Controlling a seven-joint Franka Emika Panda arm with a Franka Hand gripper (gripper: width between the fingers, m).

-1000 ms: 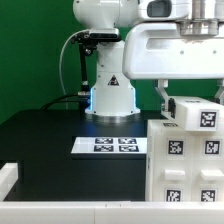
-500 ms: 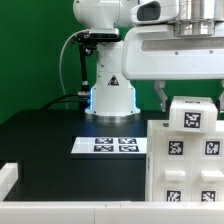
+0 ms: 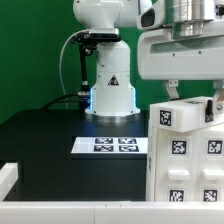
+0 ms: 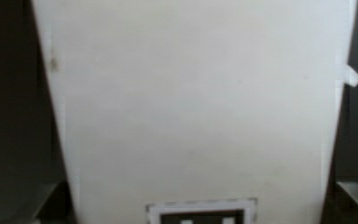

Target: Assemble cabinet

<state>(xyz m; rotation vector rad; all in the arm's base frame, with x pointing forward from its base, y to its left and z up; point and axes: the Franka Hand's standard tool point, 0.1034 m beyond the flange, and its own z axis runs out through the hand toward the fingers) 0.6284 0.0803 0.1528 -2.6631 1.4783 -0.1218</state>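
Pincer [image 3: 190, 98] clamped a white tagged panel [image 3: 186, 113] — jaws set wide — just above the cabinet [image 3: 185, 160], right of the marker board [image 3: 110, 145].

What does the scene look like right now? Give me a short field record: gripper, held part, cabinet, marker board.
gripper: jaws set wide around a white tagged panel
held part: white tagged panel, tilted, above the cabinet; fills the wrist view
cabinet: white tagged body at the exterior view's right, on the black table
marker board: flat on the table, beside the cabinet on the exterior view's left
robot base: behind the marker board
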